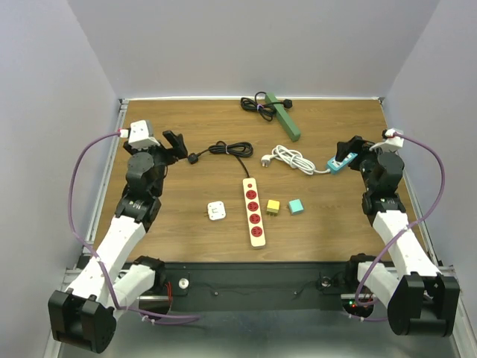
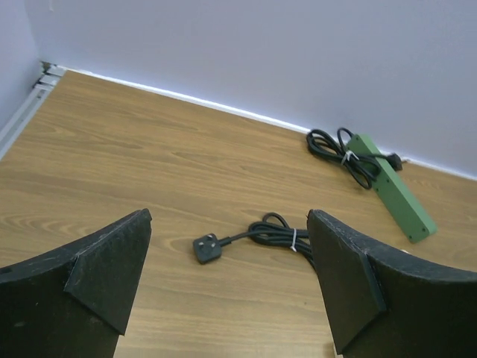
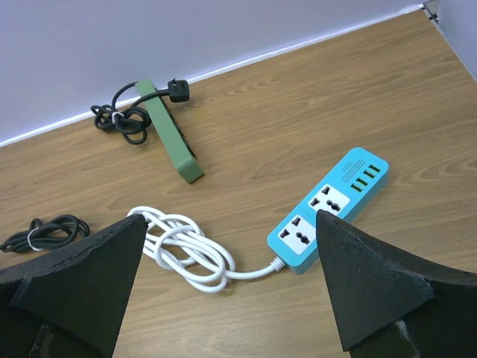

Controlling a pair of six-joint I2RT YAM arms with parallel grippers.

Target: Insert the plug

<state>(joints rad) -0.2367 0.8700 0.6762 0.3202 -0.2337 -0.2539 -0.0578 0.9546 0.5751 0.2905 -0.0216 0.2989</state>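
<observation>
A black plug (image 1: 194, 157) lies pins up on the wooden table at the end of a coiled black cable (image 1: 231, 148), which runs to a cream power strip with red sockets (image 1: 255, 212). My left gripper (image 1: 175, 145) hangs open just left of that plug, nothing between its fingers. In the left wrist view the plug (image 2: 207, 247) lies ahead between the open fingers of the gripper (image 2: 228, 216). A white plug (image 1: 266, 159) and its white cable (image 1: 294, 159) lead to a blue strip (image 1: 341, 162). My right gripper (image 1: 350, 148) stands open over that blue strip (image 3: 332, 209).
A green strip (image 1: 285, 115) with a bundled black cable (image 1: 257, 104) lies at the back wall. A white adapter (image 1: 216, 211), a yellow cube (image 1: 273, 206) and a teal cube (image 1: 296, 206) sit near the cream strip. Walls close in the table on three sides.
</observation>
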